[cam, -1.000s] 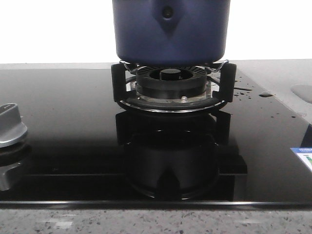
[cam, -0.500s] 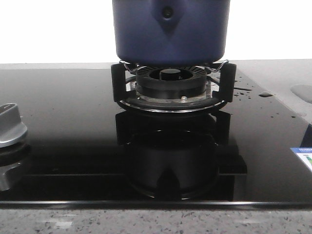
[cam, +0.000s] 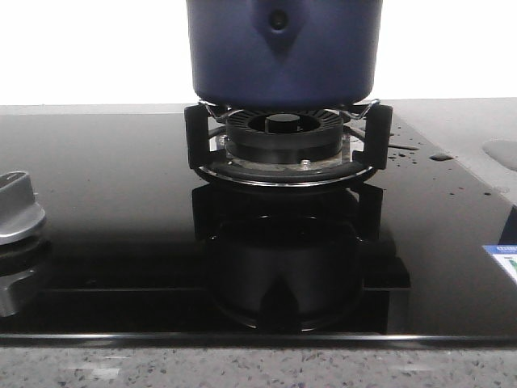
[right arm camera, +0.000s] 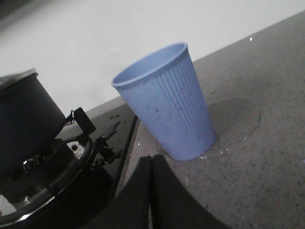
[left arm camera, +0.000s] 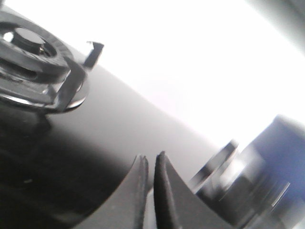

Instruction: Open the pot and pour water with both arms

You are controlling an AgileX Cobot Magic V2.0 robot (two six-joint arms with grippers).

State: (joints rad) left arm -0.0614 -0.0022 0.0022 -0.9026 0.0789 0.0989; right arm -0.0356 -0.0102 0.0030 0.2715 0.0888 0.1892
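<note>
The dark navy-blue pot [cam: 283,56] stands on the black burner ring [cam: 283,133] at the back middle of the black glass stove; its top is cut off by the front view. It shows blurred in the left wrist view [left arm camera: 283,152], and in the right wrist view [right arm camera: 24,121] with a silvery rim on top. My left gripper [left arm camera: 151,157] is shut and empty, low over the stove glass, apart from the pot. My right gripper [right arm camera: 151,158] is shut and empty, just short of a light-blue ribbed cup [right arm camera: 167,102] on the grey counter. Neither gripper shows in the front view.
A silver knob [cam: 18,206] sits at the stove's left edge. Water drops [cam: 404,145] lie right of the burner. A second burner [left arm camera: 33,52] shows in the left wrist view. A label [cam: 501,263] is stuck at the stove's right edge. Grey speckled counter [right arm camera: 257,157] surrounds the stove.
</note>
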